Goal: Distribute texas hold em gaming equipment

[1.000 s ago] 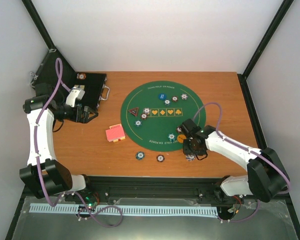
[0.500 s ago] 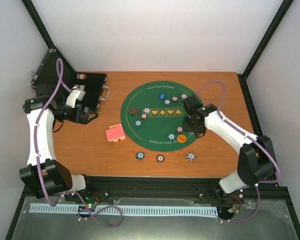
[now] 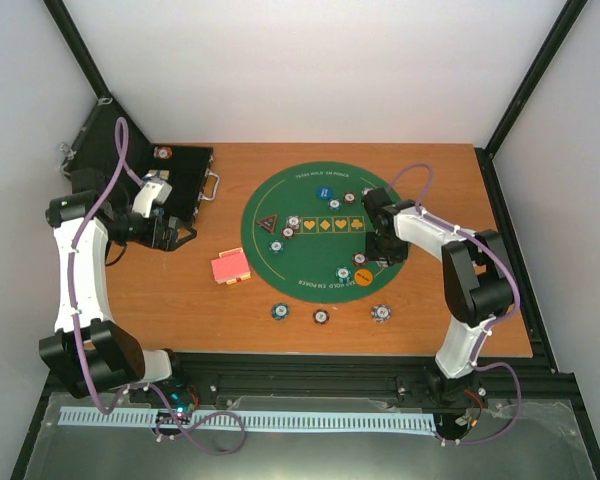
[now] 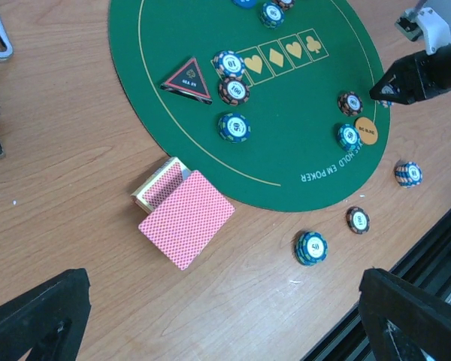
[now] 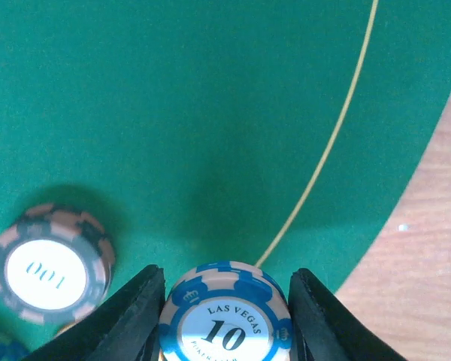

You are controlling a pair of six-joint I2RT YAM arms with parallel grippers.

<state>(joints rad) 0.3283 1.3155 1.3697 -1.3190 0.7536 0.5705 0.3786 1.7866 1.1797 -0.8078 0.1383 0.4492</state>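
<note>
My right gripper (image 5: 225,316) is low over the right edge of the green mat (image 3: 280,215), its fingers closed on the sides of a blue-and-white "10" chip (image 5: 225,320). A dark "100" chip (image 5: 49,263) lies just left of it. In the top view the right gripper (image 3: 378,256) is beside that chip (image 3: 360,259) and the orange button (image 3: 362,279). The red-backed cards (image 3: 230,267) lie left of the mat. The dark triangular marker (image 3: 268,222) and the blue button (image 3: 323,192) sit on the mat. My left gripper (image 3: 175,232) is open and empty, above the table.
Three chip stacks lie on the wood in front of the mat (image 3: 279,311), (image 3: 321,317), (image 3: 381,313). More chips lie around the mat's suit symbols. The black case (image 3: 185,180) sits open at the back left with a chip (image 3: 161,152) at its far edge.
My right gripper moved from the mat's front-right edge back onto the mat's right side, leaving a chip stack on the wood. The left arm has not moved.
</note>
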